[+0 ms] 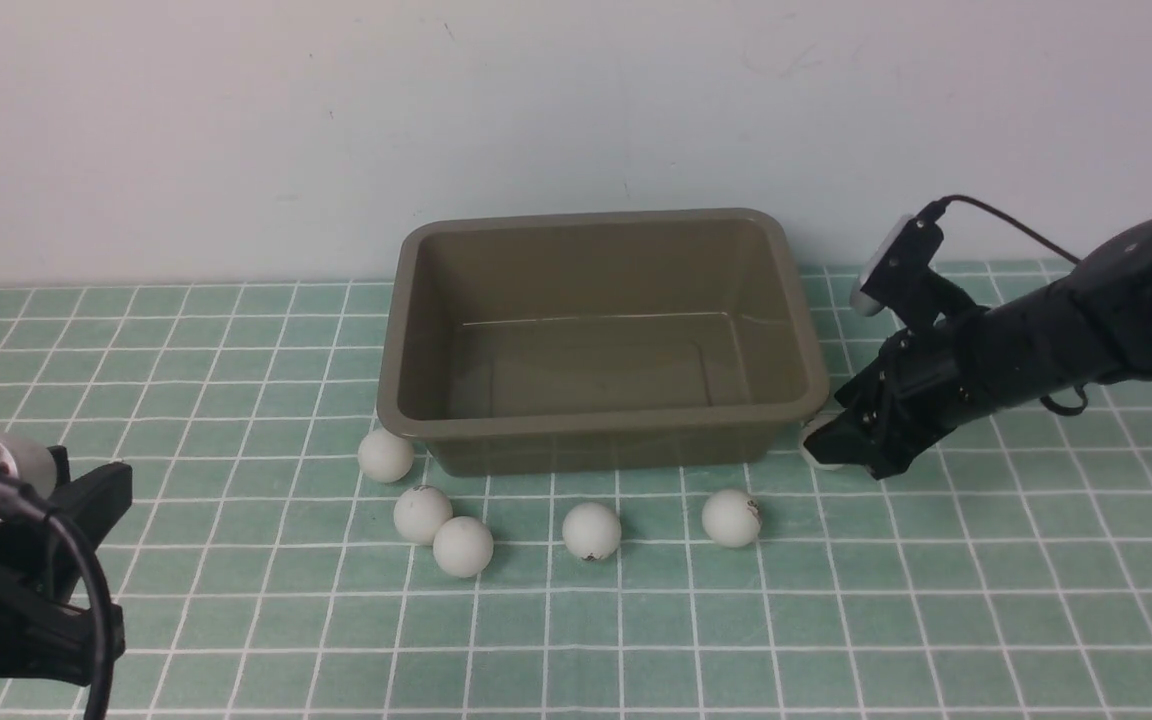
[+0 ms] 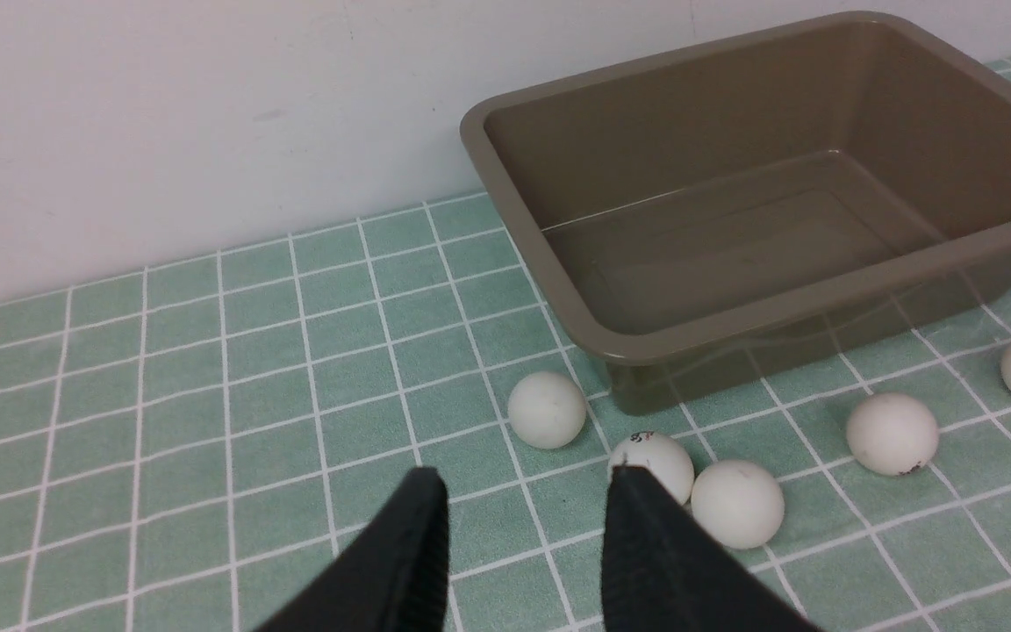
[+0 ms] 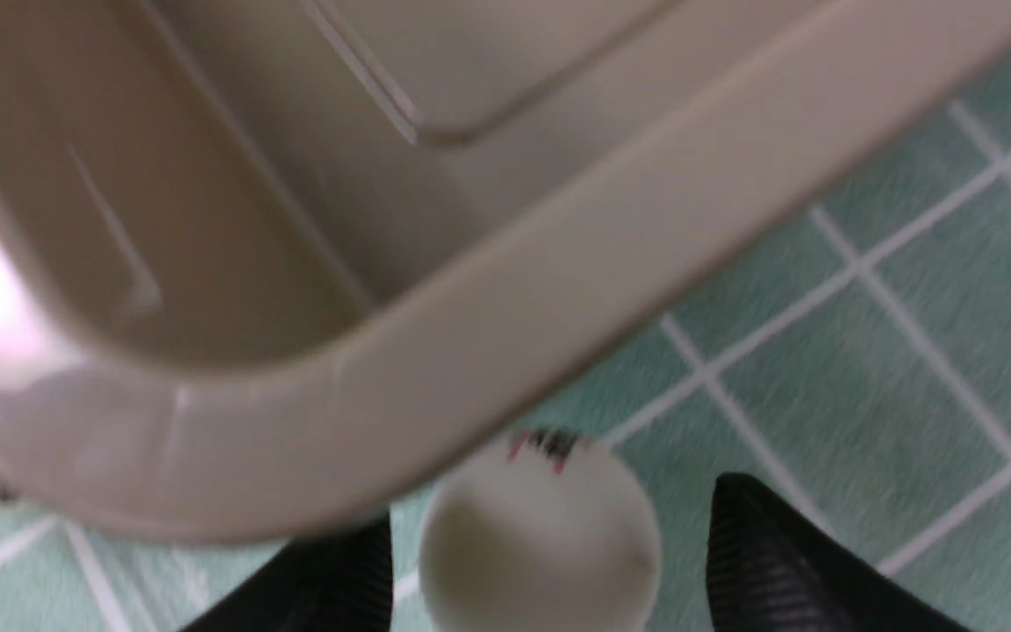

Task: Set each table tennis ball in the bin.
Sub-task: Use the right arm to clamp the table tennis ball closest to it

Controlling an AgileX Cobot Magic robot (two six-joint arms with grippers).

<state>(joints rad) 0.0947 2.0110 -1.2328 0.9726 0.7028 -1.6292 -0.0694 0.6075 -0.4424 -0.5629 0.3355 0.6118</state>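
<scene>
Bin, seemingly fabric green mat, white wall

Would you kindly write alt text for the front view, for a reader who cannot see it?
An empty olive-brown bin sits on a green tiled table by the wall, five white balls scattered along its near side. The right tool is low at the bin's near right corner, where a sixth ball partly shows.

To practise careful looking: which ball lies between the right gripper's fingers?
The ball by the bin's right front corner; the right gripper straddles it, jaws open. The other five lie loose along the bin's front.
</scene>
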